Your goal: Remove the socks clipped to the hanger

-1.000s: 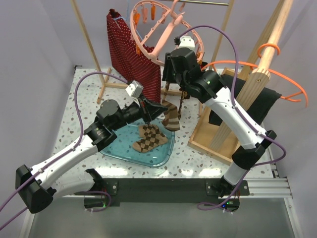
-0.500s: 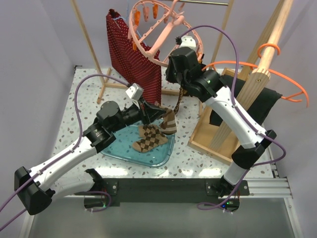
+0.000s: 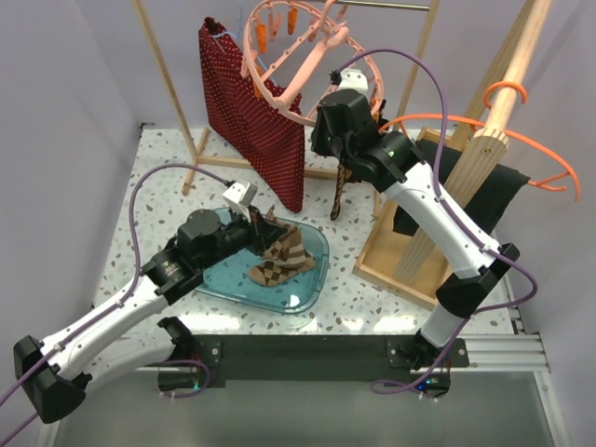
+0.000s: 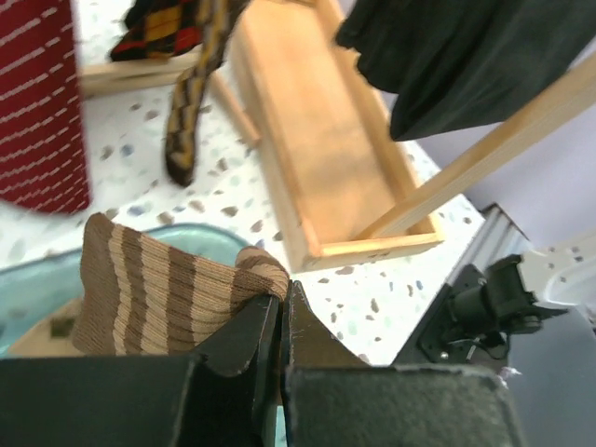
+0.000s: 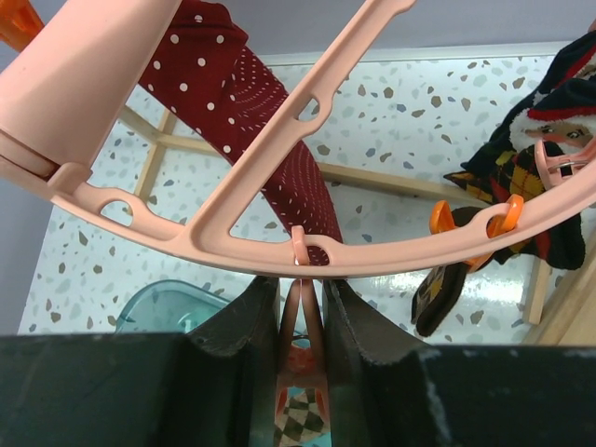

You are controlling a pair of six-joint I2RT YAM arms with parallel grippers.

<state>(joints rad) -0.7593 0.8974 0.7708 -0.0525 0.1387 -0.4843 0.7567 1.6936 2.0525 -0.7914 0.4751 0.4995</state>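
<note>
Terrazzo, white with dark flecks, forms the tabletop [image 3: 158, 177]; the walls [image 3: 65, 74] are pale lilac. One wooden rack [image 3: 491, 140] stands at the far side, with one shallow wooden box [image 4: 307, 140] at its foot on the right. One translucent teal tray [image 3: 312, 279] sits on the tabletop in front of the two arms. Two hangers are present: the round salmon-pink hanger [image 5: 391, 258], suspended and tilted above the far centre of the table, and a thin orange hanger [image 3: 549, 154] looped on the rack post. One red dotted garment [image 3: 251, 102] hangs at the left of the hanger; one black cloth [image 3: 498, 191] is draped on the right. Three brown-and-tan socks are visible: the flat sock [image 3: 268, 273] lies in the tray, the held sock [image 4: 158, 293] is above the tray, and the hanging sock [image 4: 191, 102] dangles from the hanger. At least one dark sock [image 5: 521, 168] with red and yellow marks is clipped at the ring; the exact count cannot be told. Two orange pegs [image 5: 507, 216] show on the ring beside it. The left gripper [image 4: 282, 303] is pinched on the cuff of the held sock. The right gripper [image 5: 303, 307] is pressed together on one pink peg [image 5: 301, 279] under the ring.
</note>
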